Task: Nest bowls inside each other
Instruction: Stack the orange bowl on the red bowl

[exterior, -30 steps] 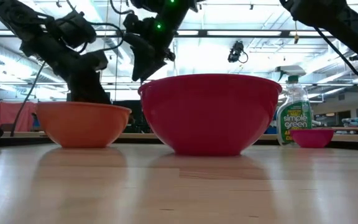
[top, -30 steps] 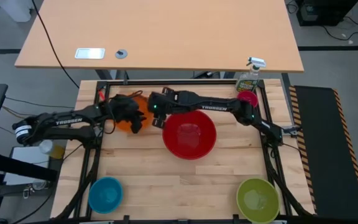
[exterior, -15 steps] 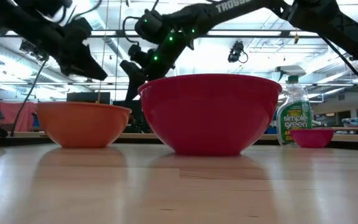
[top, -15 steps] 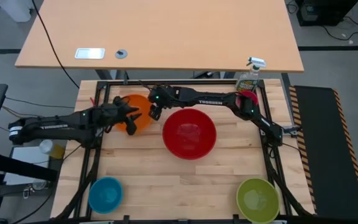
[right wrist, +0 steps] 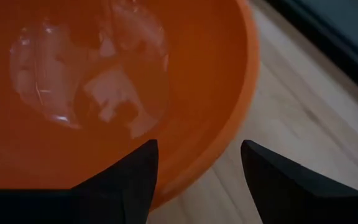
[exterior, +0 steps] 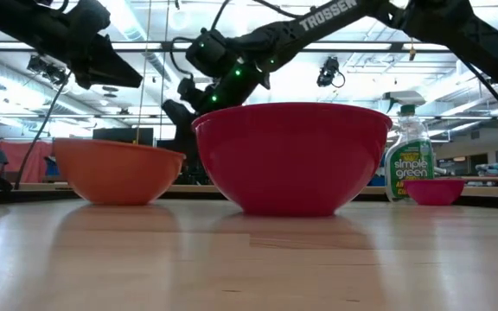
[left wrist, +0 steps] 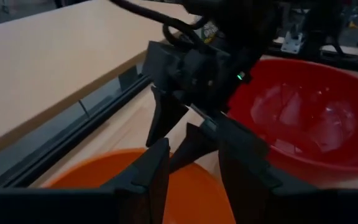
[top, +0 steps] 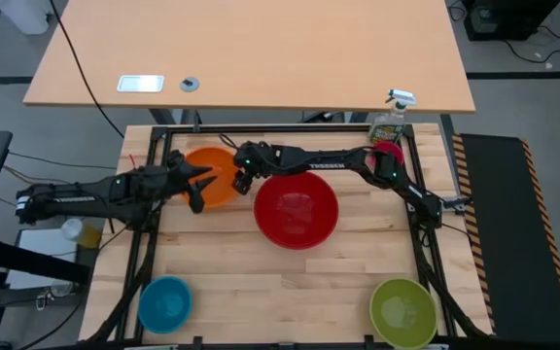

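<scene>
The orange bowl (top: pixel 214 173) stands upright on its base at the table's far left, beside the larger red bowl (top: pixel 297 209). My right gripper (right wrist: pixel 197 168) is open and slants down at the orange bowl's right rim (right wrist: pixel 244 106), one finger over the inside and one outside. I see no touch. My left gripper (top: pixel 200 187) is open with nothing in it. It hovers above the bowl's left side, and in the low view it is well above the bowl (exterior: pixel 115 173). The blue bowl (top: pixel 165 303), green bowl (top: pixel 402 311) and pink bowl (top: pixel 387 154) stand apart.
A clear spray bottle (top: pixel 389 119) stands at the far right corner next to the pink bowl. A black frame rail (top: pixel 154 233) runs round the wooden table top. Bare wood lies between the red bowl and the two near bowls.
My left gripper has risen from the orange bowl and drawn back toward the table's left edge. My right gripper has come down toward the orange bowl's right rim, rolling as it sank. The bowls stand where they were.
</scene>
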Available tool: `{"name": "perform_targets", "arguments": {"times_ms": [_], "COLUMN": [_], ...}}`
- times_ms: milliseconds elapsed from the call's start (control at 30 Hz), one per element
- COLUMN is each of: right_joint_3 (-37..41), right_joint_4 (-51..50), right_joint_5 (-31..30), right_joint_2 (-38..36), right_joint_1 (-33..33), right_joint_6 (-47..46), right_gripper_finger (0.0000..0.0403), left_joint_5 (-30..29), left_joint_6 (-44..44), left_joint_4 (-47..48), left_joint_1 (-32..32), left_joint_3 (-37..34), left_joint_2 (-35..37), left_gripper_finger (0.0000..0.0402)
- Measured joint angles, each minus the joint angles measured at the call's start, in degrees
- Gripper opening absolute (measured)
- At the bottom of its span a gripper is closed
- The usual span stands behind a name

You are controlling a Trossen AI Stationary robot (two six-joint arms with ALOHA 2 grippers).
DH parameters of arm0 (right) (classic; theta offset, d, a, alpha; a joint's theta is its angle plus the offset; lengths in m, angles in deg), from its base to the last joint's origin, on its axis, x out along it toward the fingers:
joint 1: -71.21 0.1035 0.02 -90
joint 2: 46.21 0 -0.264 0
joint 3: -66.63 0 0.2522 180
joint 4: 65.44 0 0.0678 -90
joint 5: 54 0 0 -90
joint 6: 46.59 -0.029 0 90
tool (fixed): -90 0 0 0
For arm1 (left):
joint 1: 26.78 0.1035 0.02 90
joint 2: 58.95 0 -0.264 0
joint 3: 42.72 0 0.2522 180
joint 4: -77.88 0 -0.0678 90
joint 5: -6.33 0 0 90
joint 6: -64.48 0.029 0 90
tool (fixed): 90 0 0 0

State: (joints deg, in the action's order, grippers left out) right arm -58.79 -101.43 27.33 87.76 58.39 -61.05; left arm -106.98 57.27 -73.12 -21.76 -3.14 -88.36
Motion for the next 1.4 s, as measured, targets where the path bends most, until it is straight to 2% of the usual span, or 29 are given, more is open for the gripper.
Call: {"name": "perform_targets", "arguments": {"times_ms": [333, 567, 833, 1033, 1200, 1267, 1400], "right_joint_3": [-0.5, -0.5, -0.5, -0.5, -0.5, -0.5, -0.5], "right_joint_4": [0.1, -1.5, -3.8, -8.7, -8.9, -9.5, -9.1], "right_joint_5": [3.4, 3.1, 0.7, -5.6, -6.3, -5.0, 1.9], "right_joint_2": [-1.9, -1.7, -1.2, -1.1, -1.1, -1.1, -1.1], "right_joint_1": [0.0, -0.1, 0.3, -0.1, -1.0, -1.5, -2.1], "right_joint_6": [-0.4, 1.0, -0.5, -1.0, -1.9, -3.2, -4.1], "right_gripper_finger": [0.0234, 0.0232, 0.0232, 0.0231, 0.022, 0.0213, 0.0201], "left_joint_5": [0.0, 0.2, 0.3, 0.4, 0.4, 0.4, 0.4], "left_joint_6": [-0.6, -2.6, -5.0, -5.1, -5.1, -5.1, -5.1], "left_joint_4": [1.2, 4.5, 6.4, 6.5, 6.5, 6.5, 6.5], "left_joint_1": [-1.5, -1.5, -1.5, -1.5, -1.5, -1.5, -1.5], "left_joint_3": [0.0, 0.0, 0.0, 0.0, 0.0, 0.0, 0.0], "left_joint_2": [0.0, -0.1, -0.2, -0.2, -0.2, -0.2, -0.2], "left_gripper_finger": [0.0141, 0.0141, 0.0141, 0.0141, 0.0141, 0.0141, 0.0141]}}
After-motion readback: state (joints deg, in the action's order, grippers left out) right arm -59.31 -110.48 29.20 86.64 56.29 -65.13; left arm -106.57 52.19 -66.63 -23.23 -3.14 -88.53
